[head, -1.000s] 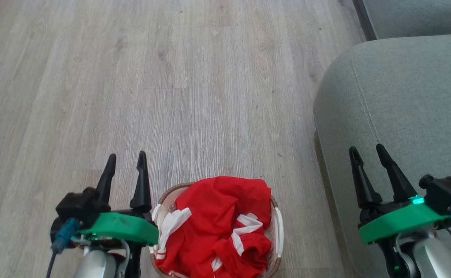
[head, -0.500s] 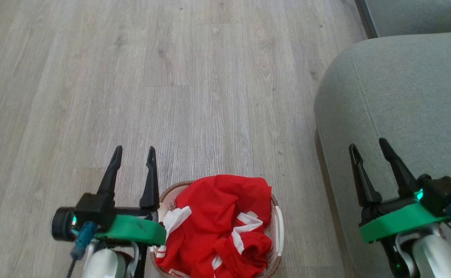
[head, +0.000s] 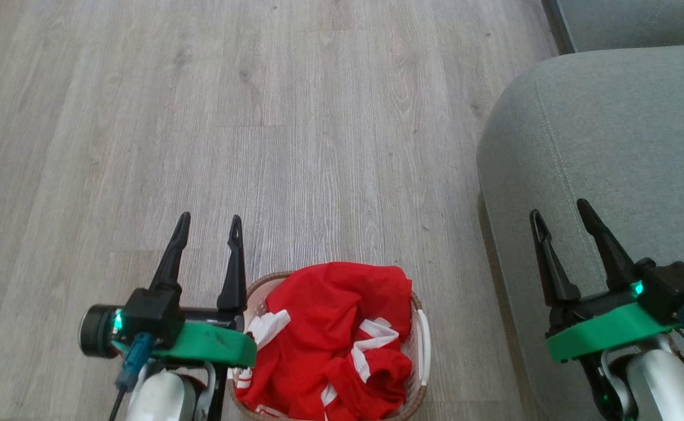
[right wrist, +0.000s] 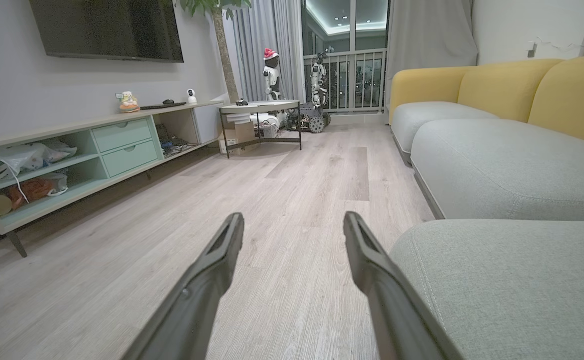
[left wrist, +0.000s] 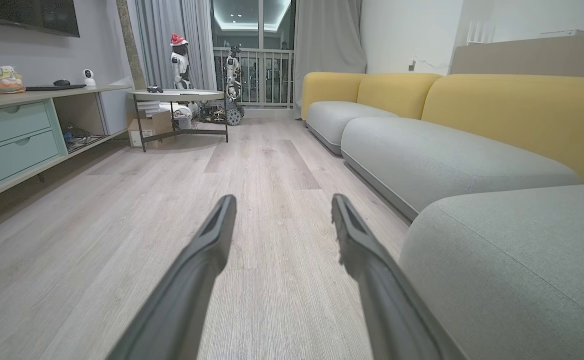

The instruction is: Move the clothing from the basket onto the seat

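Beside the left gripper (head: 210, 217), fingers wide and empty, red striped clothing (head: 330, 316) fills the brown-rimmed basket (head: 422, 339). Right gripper (head: 558, 208), equally wide, hovers at the grey-green fabric seat (head: 611, 146), apparently staged for transfer.

Wood floor (head: 318, 146): basket (head: 424, 345) beside seat (head: 611, 146)

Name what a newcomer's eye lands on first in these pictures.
First comes the bright red clothing, heaped in the brown-rimmed basket at the bottom middle of the head view, on the pale wood floor. Next come the big grey-green seat on the right and the yellow sofa backs along the right of the left wrist view.
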Available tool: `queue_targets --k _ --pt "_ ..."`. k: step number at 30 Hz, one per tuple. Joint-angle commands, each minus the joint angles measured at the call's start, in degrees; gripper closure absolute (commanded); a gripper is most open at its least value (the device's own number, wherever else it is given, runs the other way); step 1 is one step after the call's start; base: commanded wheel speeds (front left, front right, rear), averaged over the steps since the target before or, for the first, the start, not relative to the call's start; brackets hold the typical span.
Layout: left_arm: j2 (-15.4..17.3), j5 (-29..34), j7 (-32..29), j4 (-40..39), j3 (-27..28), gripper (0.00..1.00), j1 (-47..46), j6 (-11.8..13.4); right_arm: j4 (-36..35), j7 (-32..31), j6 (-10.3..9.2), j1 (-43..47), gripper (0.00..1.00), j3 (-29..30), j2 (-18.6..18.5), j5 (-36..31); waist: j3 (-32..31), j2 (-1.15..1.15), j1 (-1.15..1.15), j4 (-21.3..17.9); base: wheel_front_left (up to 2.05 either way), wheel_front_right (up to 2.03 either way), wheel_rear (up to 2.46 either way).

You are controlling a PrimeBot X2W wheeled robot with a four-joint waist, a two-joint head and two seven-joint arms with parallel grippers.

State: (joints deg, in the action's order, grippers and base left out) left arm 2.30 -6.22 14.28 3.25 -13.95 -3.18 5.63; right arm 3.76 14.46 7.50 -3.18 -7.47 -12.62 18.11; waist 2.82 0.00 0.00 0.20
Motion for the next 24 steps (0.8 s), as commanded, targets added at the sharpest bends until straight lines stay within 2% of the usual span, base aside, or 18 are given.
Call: queue_targets --k 1,11,24 --pt "0.58 0.01 0.72 -2.1 1.92 0.0 -2.69 0.3 -2.1 0.53 -0.01 -2.18 0.0 -0.7 -0.66 -0.36 0.03 0.0 0.0 -0.01 0.0 0.0 0.0" --pt "0.58 -0.21 0.72 -2.25 2.03 0.0 -2.97 0.66 -2.65 0.53 -0.01 -2.7 0.0 -0.51 -0.72 0.05 1.22 0.0 0.0 -0.94 0.0 0.0 0.0" --pt "0.58 -1.15 0.72 -1.67 0.43 0.0 -4.99 1.71 -4.42 0.53 -0.01 -5.55 0.0 1.81 -1.51 1.35 5.87 0.0 0.0 -3.24 0.0 0.0 0.0"
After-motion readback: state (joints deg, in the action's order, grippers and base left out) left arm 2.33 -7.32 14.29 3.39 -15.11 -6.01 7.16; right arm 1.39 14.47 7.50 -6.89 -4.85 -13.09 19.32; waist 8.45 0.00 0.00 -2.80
